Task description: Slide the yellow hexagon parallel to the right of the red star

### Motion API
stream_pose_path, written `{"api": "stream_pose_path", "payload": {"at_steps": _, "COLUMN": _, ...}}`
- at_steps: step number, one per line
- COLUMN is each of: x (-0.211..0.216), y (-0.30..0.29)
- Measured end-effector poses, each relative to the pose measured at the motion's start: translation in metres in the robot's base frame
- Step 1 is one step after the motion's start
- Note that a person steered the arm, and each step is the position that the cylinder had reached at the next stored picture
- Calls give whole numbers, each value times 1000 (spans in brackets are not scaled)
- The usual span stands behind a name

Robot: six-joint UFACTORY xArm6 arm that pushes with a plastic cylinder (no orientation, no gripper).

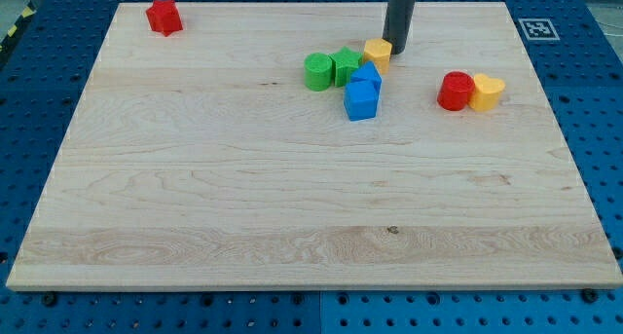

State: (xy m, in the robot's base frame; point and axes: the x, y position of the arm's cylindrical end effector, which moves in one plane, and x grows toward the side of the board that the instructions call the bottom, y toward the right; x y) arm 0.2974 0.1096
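Note:
The yellow hexagon [378, 53] sits near the view's top centre of the wooden board, touching the green star [346, 65] and a blue block [367, 78]. The red star [164, 17] sits far off at the view's top left corner. My tip [394, 50] rests right against the hexagon's right side; the dark rod rises out of the view's top.
A green cylinder [317, 71] touches the green star's left. A second blue block [360, 100] sits just below the first. A red cylinder [455, 91] and a yellow block [487, 92] stand together at the view's right. The board [292, 217] lies on a blue pegboard table.

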Motion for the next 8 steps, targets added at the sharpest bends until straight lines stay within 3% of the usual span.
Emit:
{"api": "stream_pose_path", "payload": {"at_steps": 2, "x": 49, "y": 32}}
{"api": "stream_pose_path", "payload": {"at_steps": 3, "x": 55, "y": -11}}
{"api": "stream_pose_path", "payload": {"at_steps": 5, "x": 37, "y": -27}}
{"api": "stream_pose_path", "payload": {"at_steps": 6, "x": 40, "y": 21}}
{"api": "stream_pose_path", "payload": {"at_steps": 8, "x": 3, "y": 30}}
